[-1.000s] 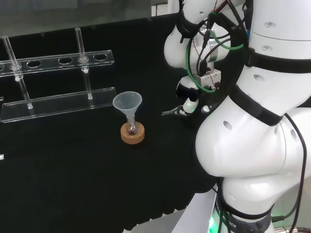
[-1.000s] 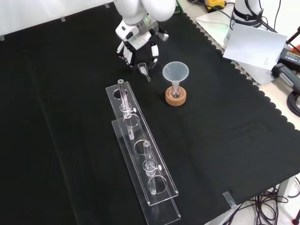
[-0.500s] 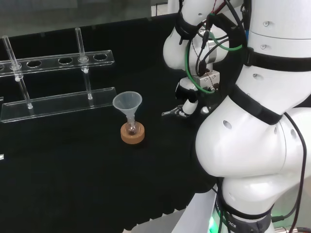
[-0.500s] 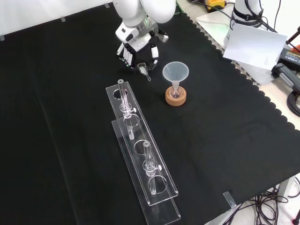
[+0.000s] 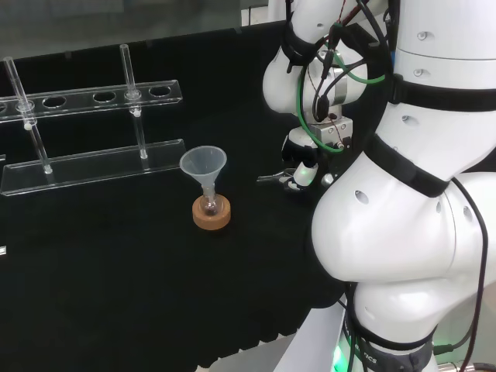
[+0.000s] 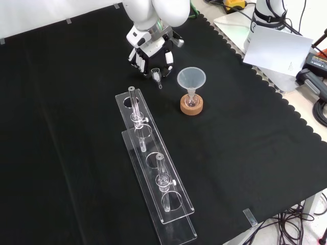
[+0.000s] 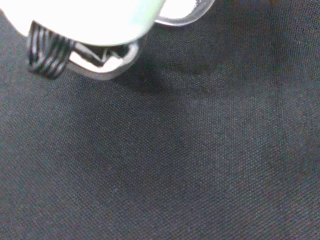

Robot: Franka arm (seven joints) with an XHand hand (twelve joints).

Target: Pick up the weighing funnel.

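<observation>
The weighing funnel (image 6: 156,75) is the piece farthest from the front camera, in the upper centre of that frame. The layout is given here from the lower edge upward.

Lower centre: a clear two-tier rack (image 6: 180,230) lies on the black-clothed worktop (image 6: 76,132) and runs diagonally from the lower right toward the centre. Two test tubes (image 6: 162,173) stand in it, one near its middle and one at its far end.

Right of centre: the funnel (image 6: 191,79) stands mouth up with its stem in a small flask (image 6: 191,100) on a cork ring (image 6: 191,107). It is beyond the rack's far end and to its right, apart from the rack.

Upper centre: the hand (image 6: 149,46) enters from the top edge beneath the white arm link (image 6: 153,13). Its fingers (image 6: 135,57) and thumb (image 6: 167,57) are curled downward and close on the weighing funnel's cup from either side. The stem points toward the lower right of the frame. The weighing funnel is near the funnel, to its upper left, and the two do not touch.

In the head view, the weighing funnel projects level from the fingertips, right of centre, with its stem pointing left. Whether it is clear of the cloth cannot be determined.
</observation>
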